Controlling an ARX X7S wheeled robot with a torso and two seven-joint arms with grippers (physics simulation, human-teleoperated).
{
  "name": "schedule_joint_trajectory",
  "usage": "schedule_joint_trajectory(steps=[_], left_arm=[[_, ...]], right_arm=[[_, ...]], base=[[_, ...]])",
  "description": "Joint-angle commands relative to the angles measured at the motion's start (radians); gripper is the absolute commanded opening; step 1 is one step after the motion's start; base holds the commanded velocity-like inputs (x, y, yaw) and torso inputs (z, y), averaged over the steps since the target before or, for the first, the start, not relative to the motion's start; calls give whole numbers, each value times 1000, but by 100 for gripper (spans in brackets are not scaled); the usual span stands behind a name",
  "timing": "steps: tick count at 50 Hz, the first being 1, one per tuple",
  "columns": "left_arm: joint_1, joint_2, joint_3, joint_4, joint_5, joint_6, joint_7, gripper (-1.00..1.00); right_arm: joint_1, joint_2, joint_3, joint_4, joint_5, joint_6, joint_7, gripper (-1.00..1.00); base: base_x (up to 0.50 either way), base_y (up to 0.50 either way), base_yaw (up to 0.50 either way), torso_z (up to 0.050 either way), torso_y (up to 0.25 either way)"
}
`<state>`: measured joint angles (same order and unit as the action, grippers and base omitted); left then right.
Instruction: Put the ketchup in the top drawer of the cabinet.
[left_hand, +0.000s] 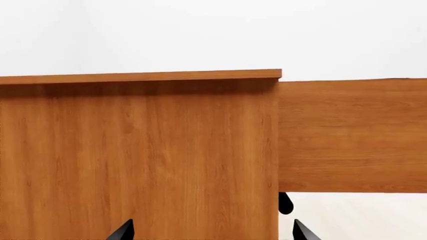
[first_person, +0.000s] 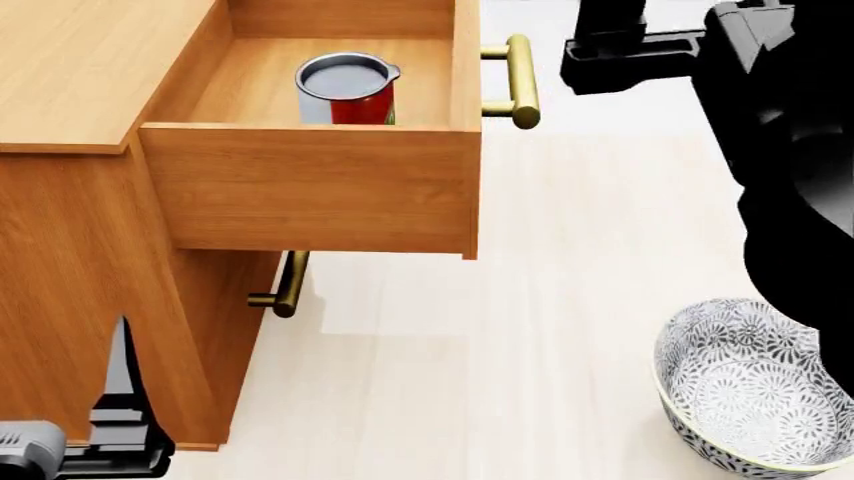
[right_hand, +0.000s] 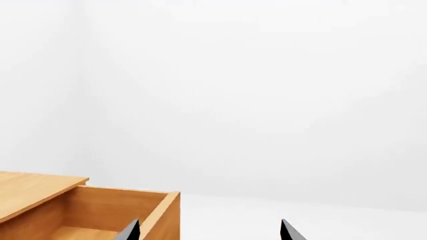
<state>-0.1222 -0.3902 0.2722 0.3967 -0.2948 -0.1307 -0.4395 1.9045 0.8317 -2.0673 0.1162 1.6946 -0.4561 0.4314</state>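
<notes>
Right pincer (right_hand: 208, 231) is showing just two dark fingertips in its wrist view, spread well apart and gripping nothing, with white wall, floor and the open drawer's front end between them. From the head camera the right arm (first_person: 787, 150) is a big black mass reaching up past the drawer front, though its tips are not clear to me there. Left pincer (left_hand: 212, 230) is likewise spread wide and empty, its two tips framing the cabinet's (left_hand: 133, 160) side panel. In the head view the left arm's end (first_person: 120, 420) is hanging low beside the cabinet's (first_person: 80, 260) near corner.

And the can (first_person: 350, 90) is sitting upright inside the top drawer (first_person: 314, 185), which is standing pulled well out. Its grey lid is facing up, the red label is peeking over the drawer's side wall, and nothing is gripping it. It is resting on the drawer floor, nearer the front panel than the back. The drawer's brass handle (first_person: 521, 82) is jutting toward the right arm, close to it, but I cannot tell whether they touch. The same drawer (right_hand: 113, 212) is showing in the right wrist view, open, below and mostly to one side of the tips.

Lower down, the second handle (first_person: 284, 285) is poking out under the open drawer. A patterned bowl (first_person: 747, 390) is lying on the pale floor (first_person: 534, 330), well apart from the cabinet.
</notes>
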Motion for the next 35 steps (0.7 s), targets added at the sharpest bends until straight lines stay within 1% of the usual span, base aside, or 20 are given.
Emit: schedule_joint_trajectory(steps=[1, 5, 7, 9, 16, 18, 23, 26, 30, 35], left_arm=[[0, -1, 0, -4, 0, 2, -4, 100], [0, -2, 1, -4, 1, -1, -7, 100], [-1, -3, 1, -2, 1, -3, -8, 100], [-1, -5, 2, 2, 2, -7, -10, 100], [-1, -7, 2, -2, 2, -9, -12, 100], [3, -9, 0, 1, 0, -9, -13, 100], [4, -11, 0, 2, -1, -11, -15, 100], [15, -16, -1, 19, 9, 4, -19, 100], [23, -21, -5, 55, 17, 30, -21, 100], [22, -27, -3, 73, 22, 22, -24, 100]], right_arm=[[-48, 168, -23, -235, -96, -104, 102, 100], [-67, 220, -44, -301, -179, -127, 178, 100], [-77, 244, -47, -336, -195, -141, 188, 100], [-90, 275, -61, -379, -257, -152, 239, 100], [-132, 352, -80, -482, -343, -195, 301, 100], [-148, 369, -89, -505, -389, -199, 340, 100], [-194, 389, -102, -519, -446, -230, 386, 100], [-207, 400, -110, -535, -531, -214, 460, 100], [-224, 405, -109, -556, -595, -217, 518, 100], [-228, 419, -108, -584, -636, -213, 548, 100]], base=[[0, 0, 0, 0, 0], [0, 0, 0, 0, 0], [0, 0, 0, 0, 0], [0, 0, 0, 0, 0], [0, 0, 0, 0, 0], [0, 0, 0, 0, 0], [0, 0, 0, 0, 0], [0, 0, 0, 0, 0], [0, 0, 0, 0, 0], [0, 0, 0, 0, 0]])
